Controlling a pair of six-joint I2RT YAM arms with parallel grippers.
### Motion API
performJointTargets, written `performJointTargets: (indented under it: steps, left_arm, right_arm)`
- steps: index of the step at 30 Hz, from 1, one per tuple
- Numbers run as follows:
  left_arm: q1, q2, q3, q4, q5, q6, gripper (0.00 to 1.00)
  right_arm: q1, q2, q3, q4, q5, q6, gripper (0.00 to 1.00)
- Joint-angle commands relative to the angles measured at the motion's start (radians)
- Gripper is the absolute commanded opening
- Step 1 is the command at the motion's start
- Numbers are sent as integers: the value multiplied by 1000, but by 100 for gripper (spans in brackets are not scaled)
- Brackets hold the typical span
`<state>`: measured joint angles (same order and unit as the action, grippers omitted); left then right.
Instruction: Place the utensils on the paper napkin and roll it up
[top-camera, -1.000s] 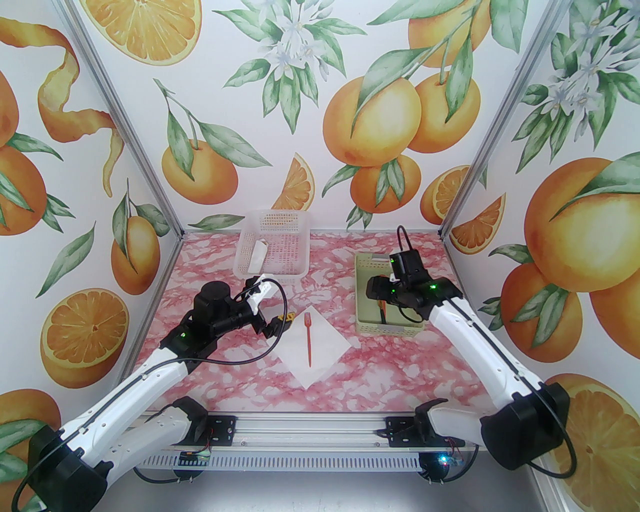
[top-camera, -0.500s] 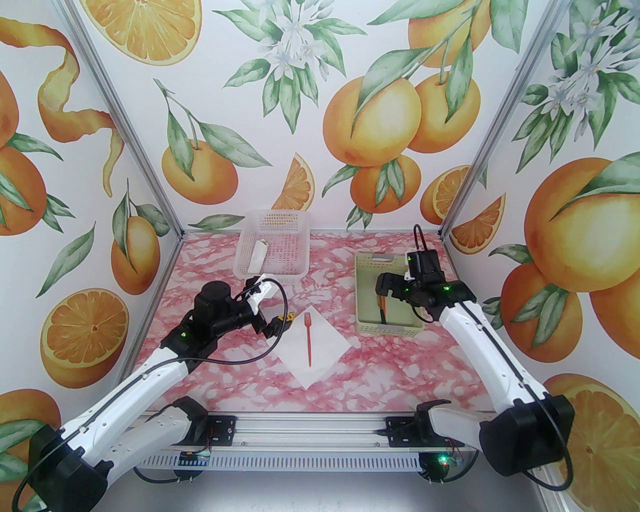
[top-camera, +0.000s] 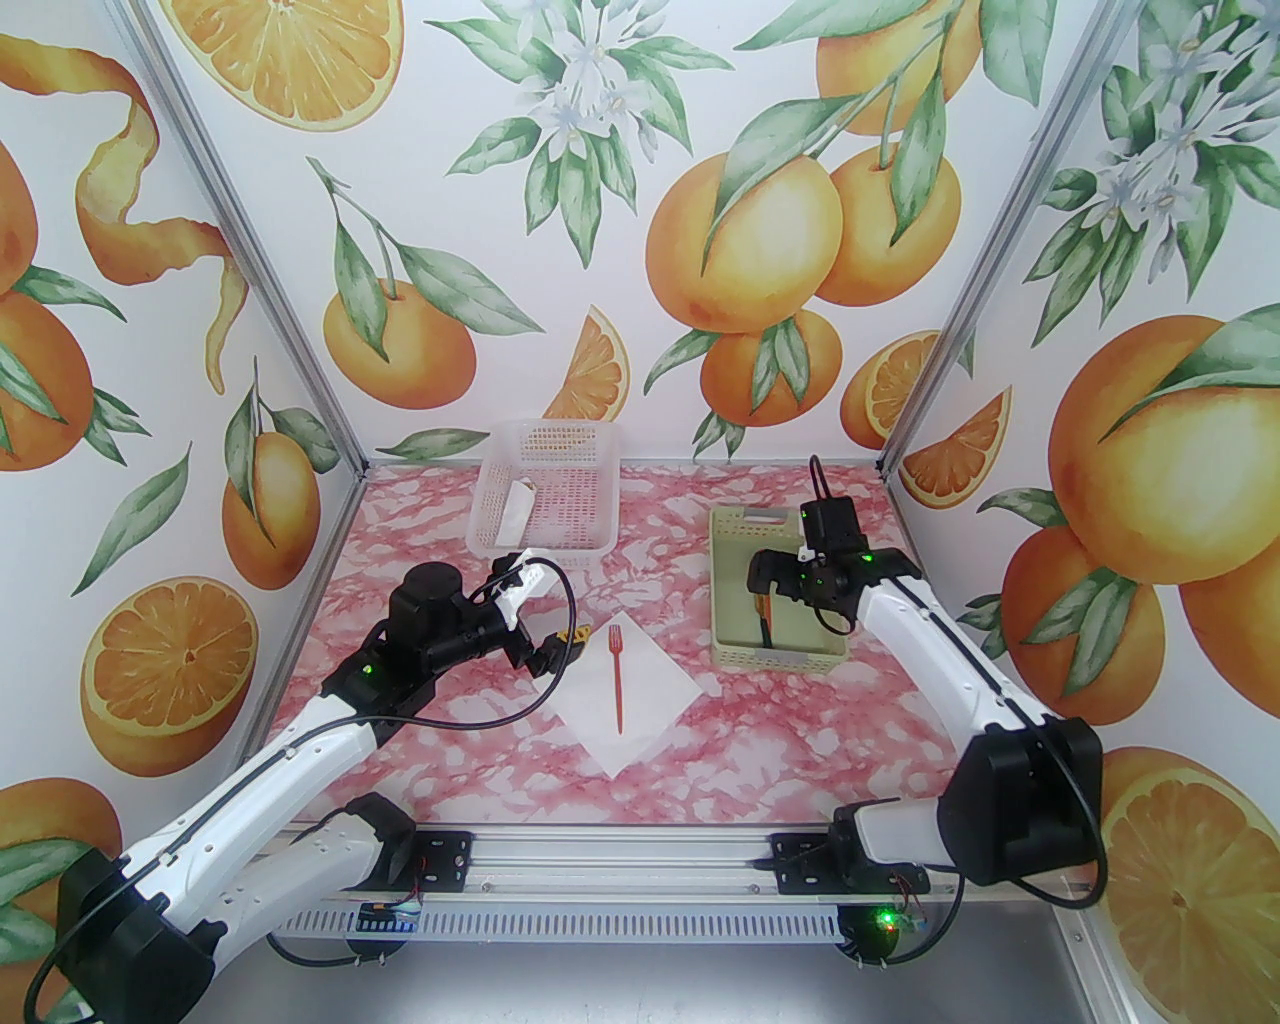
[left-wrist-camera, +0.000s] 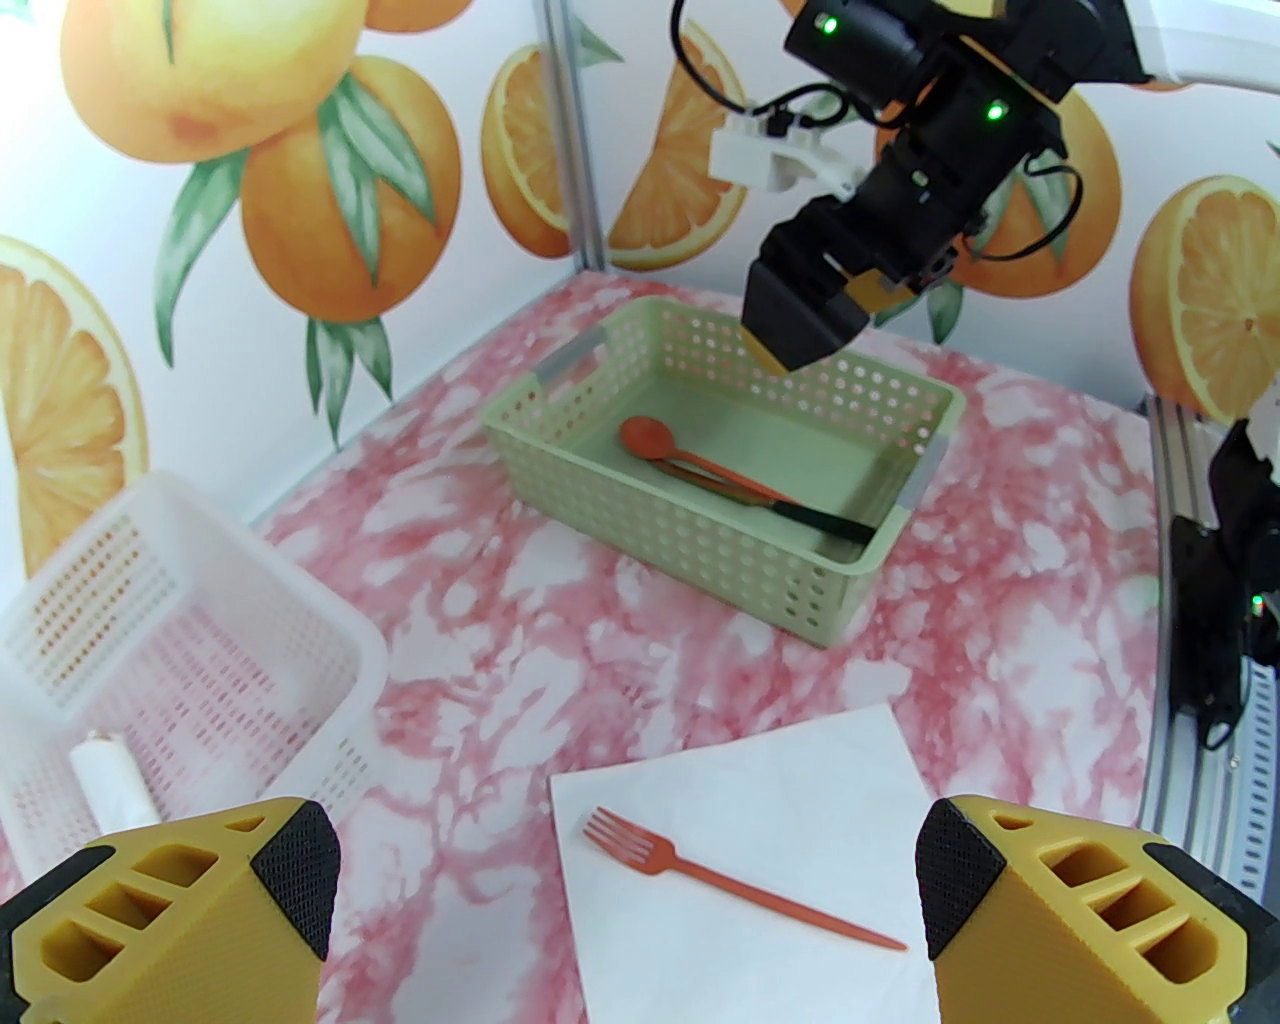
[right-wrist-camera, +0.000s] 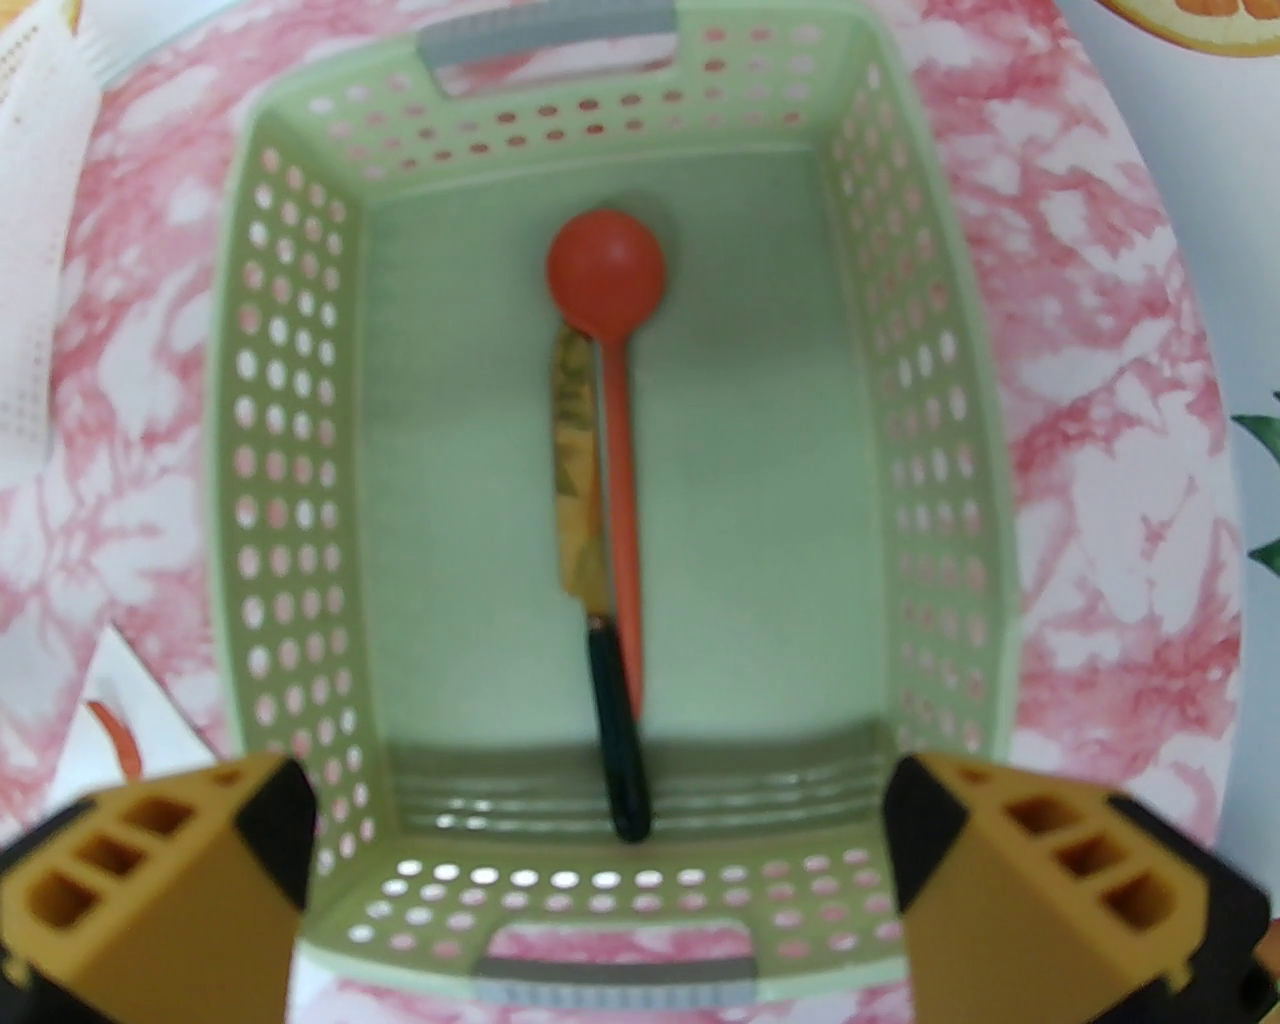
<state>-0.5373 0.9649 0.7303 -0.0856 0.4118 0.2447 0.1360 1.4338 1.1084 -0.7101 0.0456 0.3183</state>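
From above, saw the fork (top-camera: 617, 672) lying along the paper napkin (top-camera: 655, 700) on the desk (top-camera: 800, 740), the left claw (top-camera: 562, 648) wide and empty beside it; from the left wrist, noted spoon (left-wrist-camera: 700, 462) and knife (left-wrist-camera: 820, 518) touching side by side in the green basket (left-wrist-camera: 700, 560); from the right wrist, found the right claw (right-wrist-camera: 610, 820) wide above both; feared pinching two together, or clipping the basket wall.
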Motion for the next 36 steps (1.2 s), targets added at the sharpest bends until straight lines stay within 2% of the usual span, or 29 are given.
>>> performJointTargets:
  steps: [1,8,21,36]
  left_arm:
    - [-3,3,4,15,19,19,100]
    - [-2,3,5,11,16,21,100]
    - [-3,6,7,6,12,25,100]
    - [-3,8,9,1,6,30,100]
  right_arm:
    - [-2,42,-10,32,-15,-18,99]
    - [-2,136,-7,48,-65,-20,91]
    - [-2,304,53,41,-93,-21,58]
    - [-1,378,50,7,-102,-22,39]
